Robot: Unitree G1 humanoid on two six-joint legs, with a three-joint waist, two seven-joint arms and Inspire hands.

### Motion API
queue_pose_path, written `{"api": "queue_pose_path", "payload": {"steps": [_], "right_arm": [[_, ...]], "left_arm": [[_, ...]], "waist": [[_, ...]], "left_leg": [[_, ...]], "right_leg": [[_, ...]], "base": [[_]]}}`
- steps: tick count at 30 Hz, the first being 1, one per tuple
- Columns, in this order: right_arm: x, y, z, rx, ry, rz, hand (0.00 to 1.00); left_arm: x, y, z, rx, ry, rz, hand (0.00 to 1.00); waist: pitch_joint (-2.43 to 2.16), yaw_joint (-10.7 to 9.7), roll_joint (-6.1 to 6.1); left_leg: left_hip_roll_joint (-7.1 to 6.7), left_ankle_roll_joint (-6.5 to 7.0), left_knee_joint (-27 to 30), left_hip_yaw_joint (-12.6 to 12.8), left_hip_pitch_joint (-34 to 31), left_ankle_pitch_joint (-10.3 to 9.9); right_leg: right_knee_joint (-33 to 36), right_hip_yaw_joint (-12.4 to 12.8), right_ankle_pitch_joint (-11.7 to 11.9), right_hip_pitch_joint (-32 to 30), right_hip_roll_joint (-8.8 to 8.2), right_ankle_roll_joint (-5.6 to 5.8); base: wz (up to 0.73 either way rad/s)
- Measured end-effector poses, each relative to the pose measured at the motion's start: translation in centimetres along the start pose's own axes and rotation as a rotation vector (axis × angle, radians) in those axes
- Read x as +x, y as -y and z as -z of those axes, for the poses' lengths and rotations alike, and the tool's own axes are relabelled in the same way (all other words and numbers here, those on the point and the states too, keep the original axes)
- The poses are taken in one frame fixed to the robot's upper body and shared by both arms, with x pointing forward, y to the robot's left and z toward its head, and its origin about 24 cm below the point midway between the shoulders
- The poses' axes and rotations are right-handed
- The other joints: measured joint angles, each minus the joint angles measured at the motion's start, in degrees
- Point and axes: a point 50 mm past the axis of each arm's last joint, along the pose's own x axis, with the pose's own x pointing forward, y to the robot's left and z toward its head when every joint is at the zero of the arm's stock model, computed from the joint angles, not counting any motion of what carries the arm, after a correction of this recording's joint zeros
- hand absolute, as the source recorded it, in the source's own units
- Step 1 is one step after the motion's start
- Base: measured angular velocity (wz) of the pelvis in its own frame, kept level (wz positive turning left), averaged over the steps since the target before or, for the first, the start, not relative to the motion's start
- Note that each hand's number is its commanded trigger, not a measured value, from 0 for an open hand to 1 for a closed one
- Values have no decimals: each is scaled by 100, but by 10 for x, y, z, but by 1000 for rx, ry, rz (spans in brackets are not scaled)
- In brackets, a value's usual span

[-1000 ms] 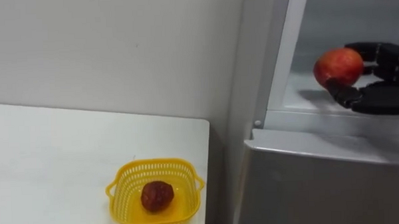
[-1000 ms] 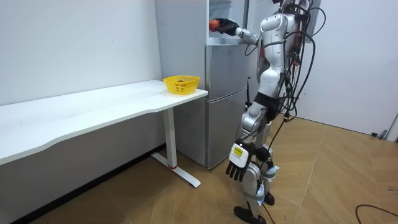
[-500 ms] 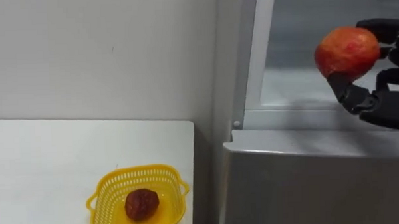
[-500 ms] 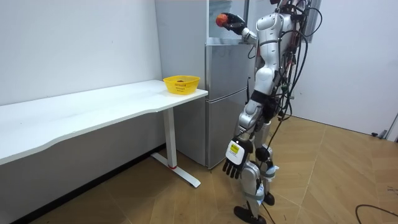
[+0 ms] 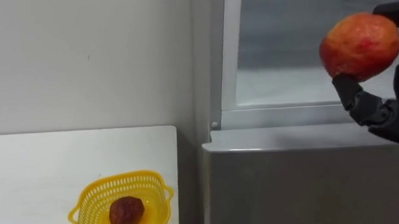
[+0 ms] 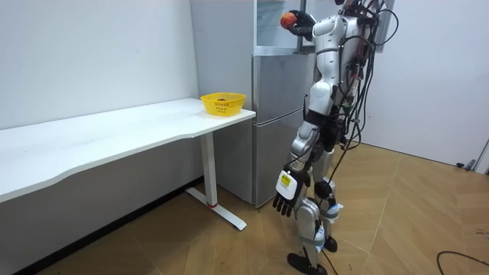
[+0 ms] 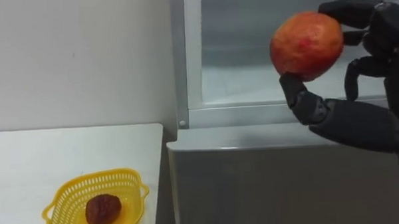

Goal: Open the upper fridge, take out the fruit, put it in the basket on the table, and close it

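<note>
I count one apple (image 7: 308, 44): round, smooth-skinned, mottled red and orange. The right hand (image 7: 359, 123) grips it, dark fingers curled over the far side and the thumb propping it from beneath. The apple sits in front of the open upper compartment of the single grey fridge (image 7: 268, 183), above the closed lower door and clear of the pale shelf (image 7: 252, 83) inside. To the left, one white table (image 7: 34, 154) carries one yellow plastic basket (image 7: 74, 187) with lattice walls. In it lies one dark, wrinkled lump (image 7: 102, 210). In the room view the left hand (image 6: 284, 203) hangs by the thigh, fingers loose and straight.
</note>
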Motion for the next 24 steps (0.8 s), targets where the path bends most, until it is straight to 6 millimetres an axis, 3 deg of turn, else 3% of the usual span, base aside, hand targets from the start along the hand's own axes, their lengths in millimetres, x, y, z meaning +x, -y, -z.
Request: {"api": "queue_pose_path", "payload": {"steps": [4, 11, 19, 24], "right_arm": [[-4, -25, 1, -28, 0, -140, 100], [-10, -58, -11, -17, 56, -346, 100], [-17, -87, -20, -74, 105, -492, 100], [-20, -100, -24, -35, 121, -562, 100]], "left_arm": [[1, 2, -6, 18, 11, 16, 0], [3, 4, -14, 40, 25, 64, 0], [5, 6, -21, 65, 37, 85, 0], [5, 7, -22, 38, 34, 95, 0]], "waist": [[14, 6, -50], [37, 407, -144], [37, 737, -193], [57, 893, -309]], "left_leg": [[8, 0, -4, 35, -5, 0], [3, 0, -1, 20, -23, 0], [-4, 0, -3, -108, -103, 0], [-8, -1, 4, -116, -138, 1]], "right_leg": [[5, 25, 0, -25, -1, -1], [3, -70, 4, -24, 1, -1], [12, -166, 3, -17, -25, -2], [-3, -209, 3, -6, -35, -1]], "base": [[-4], [2], [9], [2]]}}
